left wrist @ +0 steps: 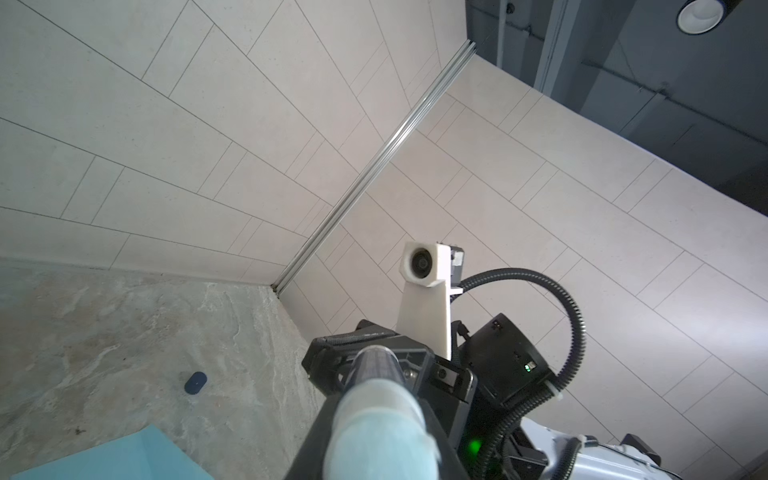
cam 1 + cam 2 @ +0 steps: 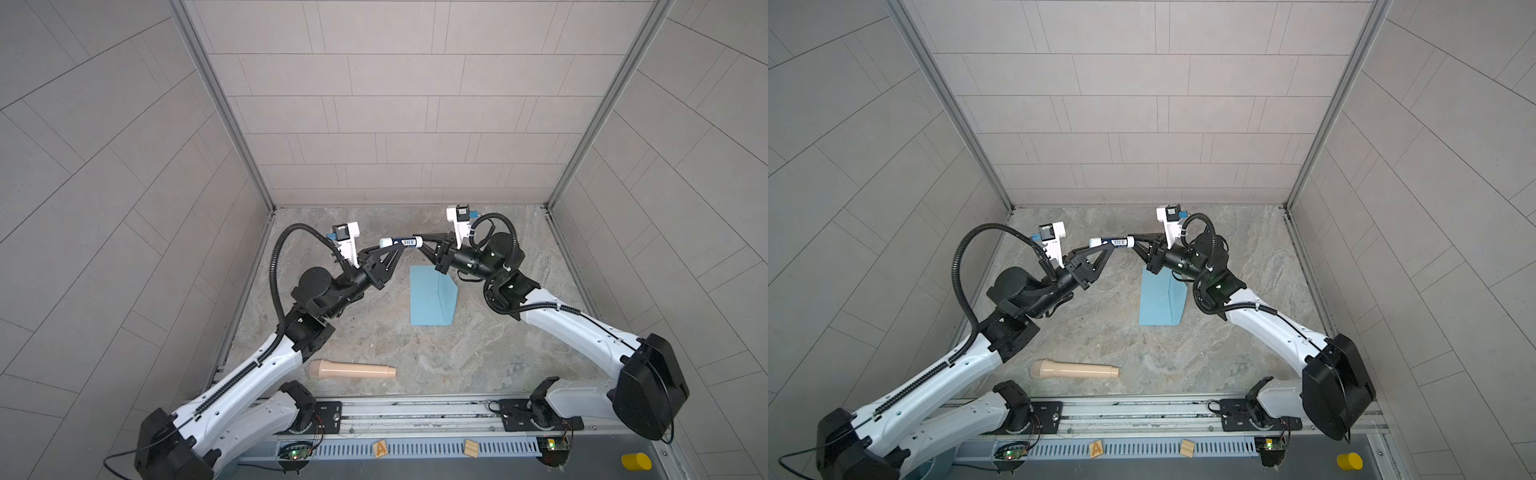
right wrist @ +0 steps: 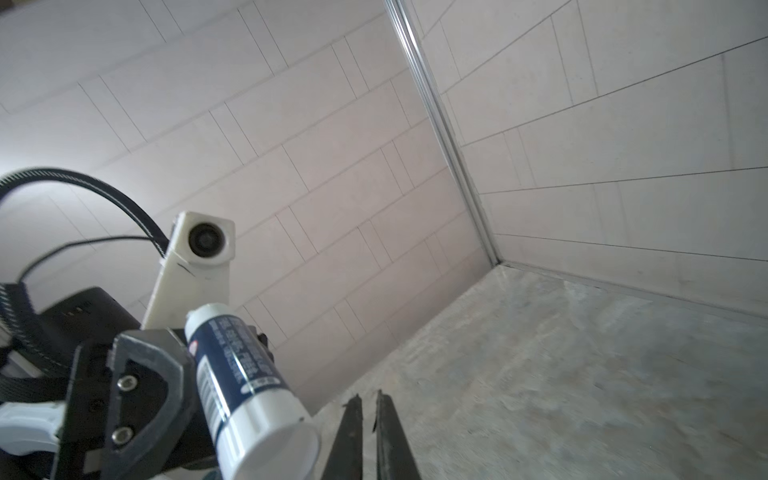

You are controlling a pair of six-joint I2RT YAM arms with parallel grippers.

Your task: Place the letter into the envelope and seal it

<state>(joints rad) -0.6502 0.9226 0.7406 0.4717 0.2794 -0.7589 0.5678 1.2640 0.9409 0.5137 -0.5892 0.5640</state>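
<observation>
The light blue envelope lies flat on the stone table, with a fold line along its length; one corner shows in the left wrist view. The letter is hidden from every view. My left gripper is raised above the table behind the envelope. It is shut on a glue stick with a dark blue label and white ends. My right gripper is shut on nothing, its tips just beside the stick's near white end.
A small dark blue oval object lies on the table near the back. A beige microphone-shaped object lies at the front left. Two wooden blocks and a yellow cylinder sit beyond the front rail. Tiled walls enclose three sides.
</observation>
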